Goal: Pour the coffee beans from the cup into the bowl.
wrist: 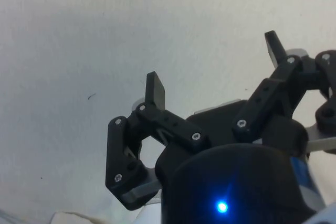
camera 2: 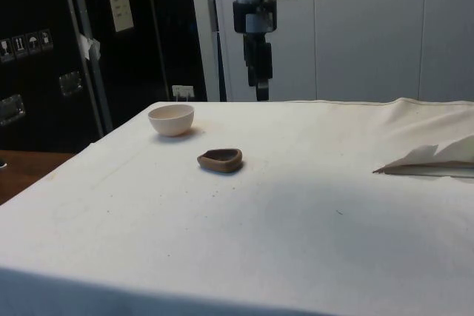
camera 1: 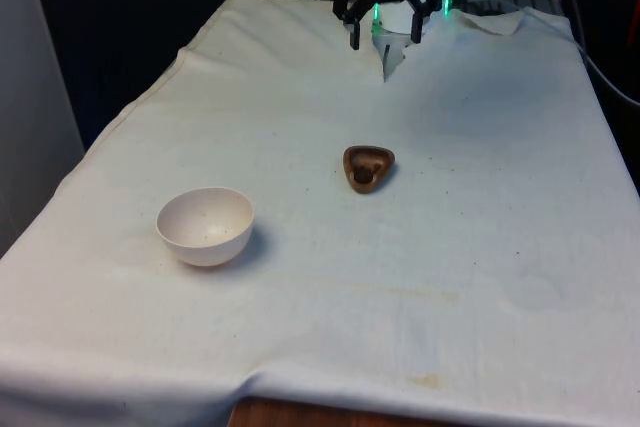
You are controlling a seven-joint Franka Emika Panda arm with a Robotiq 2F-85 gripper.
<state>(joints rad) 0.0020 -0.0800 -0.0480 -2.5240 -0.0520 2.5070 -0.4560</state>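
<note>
A small brown cup (camera 1: 368, 167) stands upright near the middle of the table, with dark coffee beans inside; it is also in the side view (camera 2: 221, 159). A pale pink-white bowl (camera 1: 205, 225) sits nearer the front edge on the front view's left, and looks empty. In the side view the bowl (camera 2: 172, 118) stands a little beyond the cup. My gripper (camera 1: 384, 37) hangs high over the table's middle, a little behind the cup and pointing down (camera 2: 261, 92). In the wrist view the gripper (wrist: 215, 69) is open, with only bare cloth between its fingers (wrist: 155, 90).
The white cloth has a raised fold and slit (camera 1: 393, 62) well behind the gripper at the far end, seen as a lifted flap (camera 2: 429, 159) in the side view. The table's wooden front edge (camera 1: 300, 413) peeks out below the cloth.
</note>
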